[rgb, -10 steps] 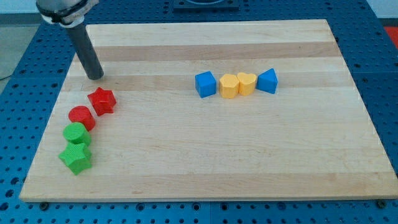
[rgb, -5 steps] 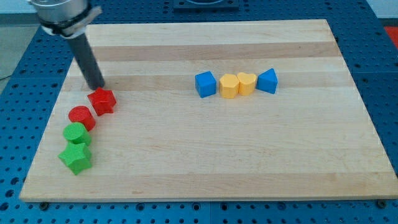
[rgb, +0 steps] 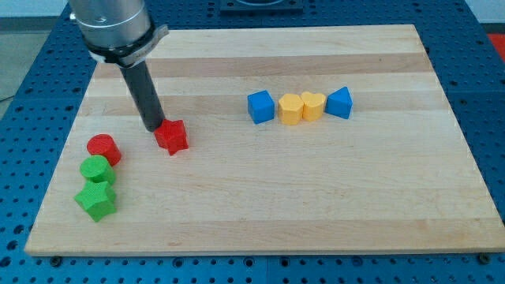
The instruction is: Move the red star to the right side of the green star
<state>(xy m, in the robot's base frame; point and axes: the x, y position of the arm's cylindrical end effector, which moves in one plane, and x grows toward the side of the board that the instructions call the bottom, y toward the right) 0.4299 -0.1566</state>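
Note:
The red star (rgb: 172,137) lies on the wooden board left of centre. My tip (rgb: 153,127) touches its upper left side. The green star (rgb: 96,199) sits near the board's lower left corner, well down and to the left of the red star. A green cylinder (rgb: 97,170) stands just above the green star, and a red cylinder (rgb: 103,148) just above that.
A row of blocks stands right of centre: a blue cube (rgb: 260,106), a yellow hexagonal block (rgb: 290,109), a yellow heart (rgb: 313,105) and a blue triangular block (rgb: 339,102). The board (rgb: 316,197) rests on a blue perforated table.
My tip has moved right and slightly down, pushing the red star to the right, away from the red cylinder. The other blocks have not moved.

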